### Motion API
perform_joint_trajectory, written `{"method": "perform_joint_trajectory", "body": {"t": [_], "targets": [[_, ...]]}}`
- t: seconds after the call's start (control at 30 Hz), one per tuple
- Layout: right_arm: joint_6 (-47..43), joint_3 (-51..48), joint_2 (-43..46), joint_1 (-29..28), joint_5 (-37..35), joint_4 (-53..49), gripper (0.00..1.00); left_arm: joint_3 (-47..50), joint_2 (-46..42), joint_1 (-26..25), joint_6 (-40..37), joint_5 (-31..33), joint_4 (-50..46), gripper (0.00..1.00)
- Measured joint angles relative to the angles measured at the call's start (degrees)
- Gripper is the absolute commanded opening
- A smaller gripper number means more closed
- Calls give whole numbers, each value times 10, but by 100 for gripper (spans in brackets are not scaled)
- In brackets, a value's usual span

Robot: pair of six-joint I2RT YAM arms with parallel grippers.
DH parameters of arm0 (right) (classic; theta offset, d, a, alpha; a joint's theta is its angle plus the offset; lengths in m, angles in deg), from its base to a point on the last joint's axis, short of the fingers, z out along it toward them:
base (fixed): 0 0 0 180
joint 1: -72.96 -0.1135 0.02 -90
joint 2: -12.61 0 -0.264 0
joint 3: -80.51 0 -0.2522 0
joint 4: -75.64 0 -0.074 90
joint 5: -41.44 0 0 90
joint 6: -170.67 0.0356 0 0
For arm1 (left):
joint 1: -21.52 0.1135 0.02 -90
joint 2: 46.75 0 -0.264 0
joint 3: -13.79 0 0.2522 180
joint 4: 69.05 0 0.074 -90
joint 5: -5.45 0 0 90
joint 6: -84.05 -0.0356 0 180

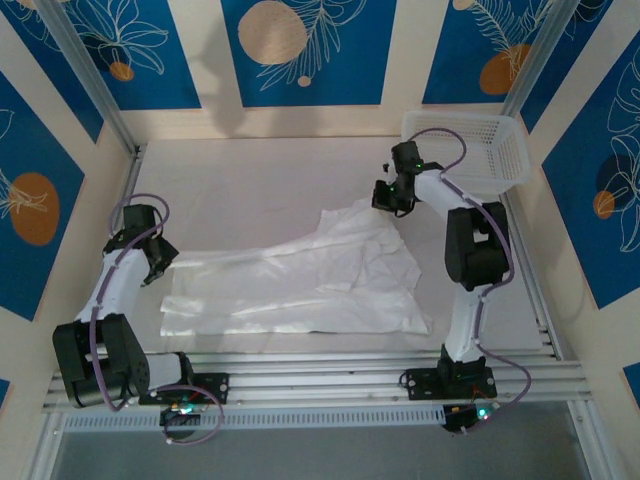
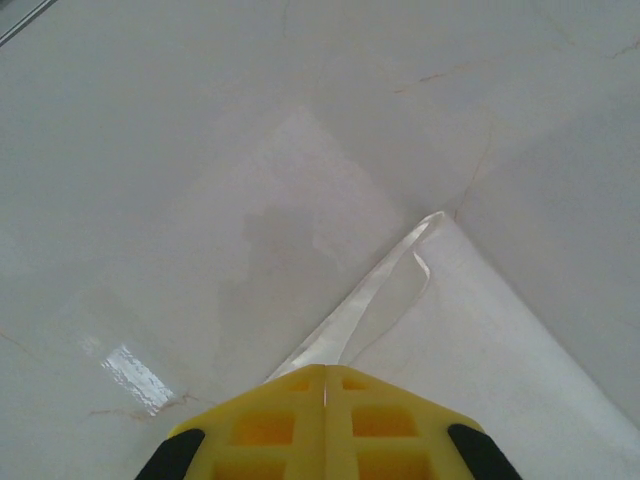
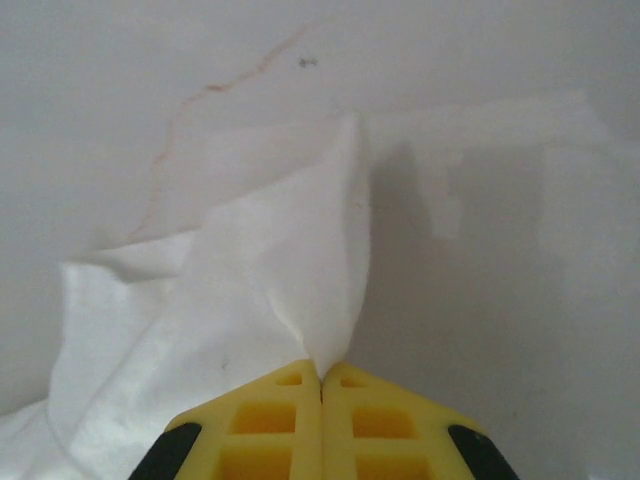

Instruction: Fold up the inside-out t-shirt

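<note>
White thin t-shirt (image 1: 300, 285) lies rumpled mid-tabletop (image 1: 250, 180), left fingers (image 2: 300, 412) pinched shut on its left hem edge, right fingers (image 3: 300, 412) clamped on a far-right fold; either shallow pinch could slip under uneven pull.

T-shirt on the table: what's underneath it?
The t-shirt lies spread and wrinkled on the white table, which is bare around it. The left gripper and right gripper are each shut on its fabric. Anything beneath the cloth is covered and can't be seen.
</note>
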Motion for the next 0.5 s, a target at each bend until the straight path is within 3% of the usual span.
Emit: {"method": "perform_joint_trajectory", "body": {"t": [0.2, 0.5], "targets": [[2, -38, 81, 0, 1, 21, 0, 0, -11, 0, 2, 0, -3, 0], [29, -195, 206, 0, 16, 47, 0, 1, -88, 0, 14, 15, -19, 0]]}}
